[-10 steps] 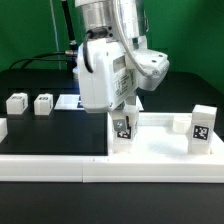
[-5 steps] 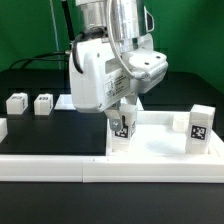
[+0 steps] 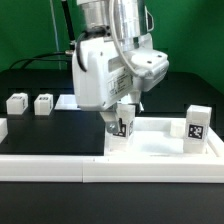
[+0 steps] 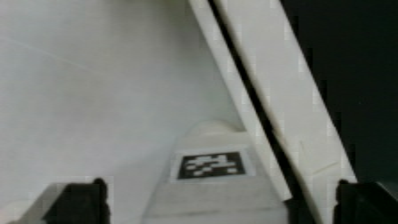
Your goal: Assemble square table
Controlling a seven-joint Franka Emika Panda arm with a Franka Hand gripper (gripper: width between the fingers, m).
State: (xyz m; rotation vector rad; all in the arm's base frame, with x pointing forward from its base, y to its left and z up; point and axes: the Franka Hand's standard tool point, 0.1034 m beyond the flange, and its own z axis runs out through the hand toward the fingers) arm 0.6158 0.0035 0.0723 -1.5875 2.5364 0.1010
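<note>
So here's where it's at: the claw (image 4: 217,203) is wide open in the wrist view, fingers (image 4: 80,203) standing off either side of a leg (image 4: 214,162) with clear gaps, so it's gripping nothing. That leg stands upright in a corner of the square tabletop (image 3: 155,146), tucked right against the raised rim, and I'd guess that's where its mounting spot is. A second leg (image 3: 197,127) is already up in the corner toward the exterior view's right, which is why I'd say this is roughly the halfway mark. Two more legs (image 3: 17,102) (image 3: 43,103) sit loose on the black table (image 3: 55,135), well apart from the tray, presumably parked there for pickup. The tabletop itself is butted against the long white border rail (image 3: 50,168), probably so it can't slide around. Can't tell whether the leg under the claw is fully seated.
</note>
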